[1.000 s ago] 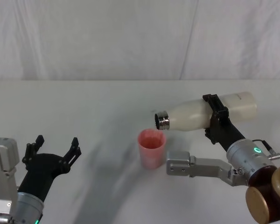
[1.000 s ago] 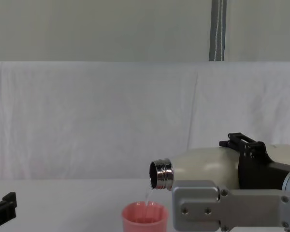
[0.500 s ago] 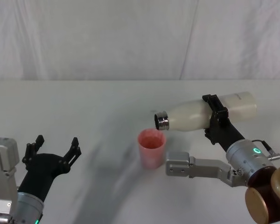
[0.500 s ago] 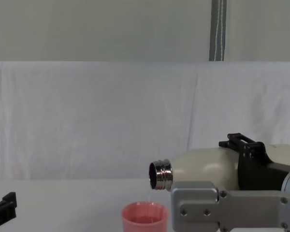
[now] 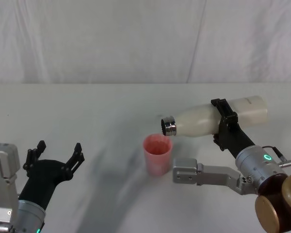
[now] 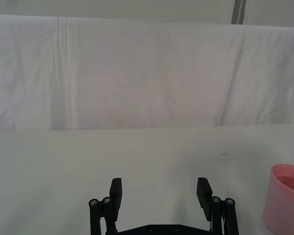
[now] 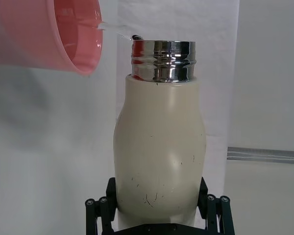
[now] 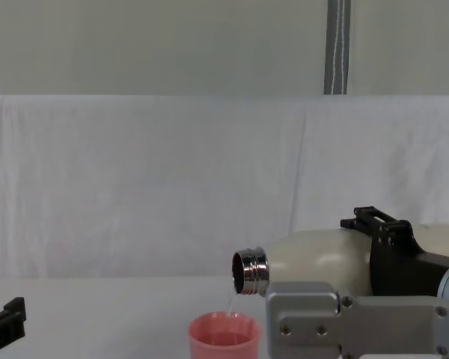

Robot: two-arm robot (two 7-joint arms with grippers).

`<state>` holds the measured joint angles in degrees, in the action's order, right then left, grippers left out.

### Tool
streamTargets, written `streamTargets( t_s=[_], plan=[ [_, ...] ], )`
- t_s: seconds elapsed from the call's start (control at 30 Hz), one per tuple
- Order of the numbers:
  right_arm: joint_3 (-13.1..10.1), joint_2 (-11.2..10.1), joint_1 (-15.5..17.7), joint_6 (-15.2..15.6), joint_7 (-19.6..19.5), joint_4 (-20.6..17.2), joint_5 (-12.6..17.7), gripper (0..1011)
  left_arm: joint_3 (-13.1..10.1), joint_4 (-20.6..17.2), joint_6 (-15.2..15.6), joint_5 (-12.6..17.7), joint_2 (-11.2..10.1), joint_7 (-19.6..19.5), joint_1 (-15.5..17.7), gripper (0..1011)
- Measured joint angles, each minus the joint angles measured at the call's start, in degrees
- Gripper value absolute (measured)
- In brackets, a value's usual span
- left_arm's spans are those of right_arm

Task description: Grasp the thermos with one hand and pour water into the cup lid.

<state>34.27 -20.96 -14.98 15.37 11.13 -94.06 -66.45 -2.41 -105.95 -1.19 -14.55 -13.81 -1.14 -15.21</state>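
Water point(image 8: 230, 302) is falling in a thin clear thread from the steel neck of the thermos point(image 5: 203, 118) into the cup lid point(image 5: 157, 154), which stands upright on the white table point(image 5: 102, 126) a little right of centre. The right tool point(image 5: 224, 121) is clamped around the cream body past its middle, toward the base end, and holds the bottle nearly level with the mouth tipped slightly down and to the left — a shallow tilt that looks chosen to keep the stream thin rather than a gush. The neck hangs just above the cup's rim on its right side, apart from it, so the thread lands inside. In the right wrist view the stream point(image 7: 115, 30) arcs off the lip into the pink cup point(image 7: 59, 34), which already holds some liquid. Gripping away from the neck leaves the mouth free and keeps the tool's fingers out of the pour.

The left tool point(image 5: 56, 158) waits near the table's left front, jaws apart and holding nothing — well clear of the cup.
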Motion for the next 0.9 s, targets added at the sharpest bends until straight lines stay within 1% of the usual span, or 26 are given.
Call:
streamTargets(
  t_s=[0.3, 0.37, 0.5, 0.53, 0.6, 0.67, 0.7, 0.73, 0.77, 0.8, 0.83, 0.87, 0.9],
  plan=[
    [-0.2, 0.1, 0.1, 0.0, 0.0, 0.0, 0.1, 956, 0.0, 0.0, 0.0, 0.0, 0.0, 0.0, 0.0, 1001],
    [-0.5, 0.3, 0.3, -0.1, -0.1, 0.0, 0.9, 956, 0.0, 0.0, 0.0, 0.0, 0.0, 0.0, 0.0, 1001],
    [-2.2, 1.2, 1.2, -1.2, -1.0, 0.0, 4.4, 956, 0.0, 0.0, 0.0, 0.0, 0.0, 0.0, 0.0, 1001],
    [-3.2, 1.7, 1.7, -1.8, -1.6, 0.1, 6.5, 956, 0.0, 0.0, 0.0, 0.0, 0.0, 0.0, 0.0, 1001],
    [-4.3, 2.3, 2.3, -2.5, -2.2, 0.3, 8.7, 956, 0.0, 0.0, 0.0, 0.0, 0.0, 0.0, 0.0, 1001],
    [-6.6, 3.7, 3.5, -4.3, -3.1, 0.6, 13.7, 956, 0.0, 0.0, 0.0, 0.0, 0.0, 0.0, 0.0, 1001],
    [-6.6, 3.7, 3.5, -4.3, -3.1, 0.6, 13.7, 956, 0.0, 0.0, 0.0, 0.0, 0.0, 0.0, 0.0, 1001],
    [-7.4, 4.1, 3.8, -4.7, -3.3, 0.7, 15.2, 956, 0.0, 0.0, 0.0, 0.0, 0.0, 0.0, 0.0, 1001],
    [-8.8, 4.9, 4.5, -5.8, -3.7, 0.8, 18.5, 956, 0.0, 0.0, 0.0, 0.0, 0.0, 0.0, 0.0, 1001],
    [-9.5, 5.3, 4.8, -6.3, -3.8, 0.9, 19.8, 956, 0.0, 0.0, 0.0, 0.0, 0.0, 0.0, 0.0, 1001],
    [-11.0, 6.1, 5.5, -7.5, -4.0, 1.0, 23.3, 956, 0.0, 0.0, 0.0, 0.0, 0.0, 0.0, 0.0, 1001],
    [-11.9, 6.6, 5.8, -8.2, -4.1, 1.1, 25.2, 956, 0.0, 0.0, 0.0, 0.0, 0.0, 0.0, 0.0, 1001],
    [-13.4, 7.5, 6.5, -9.3, -4.1, 1.2, 28.7, 956, 0.0, 0.0, 0.0, 0.0, 0.0, 0.0, 0.0, 1001]
  ],
)
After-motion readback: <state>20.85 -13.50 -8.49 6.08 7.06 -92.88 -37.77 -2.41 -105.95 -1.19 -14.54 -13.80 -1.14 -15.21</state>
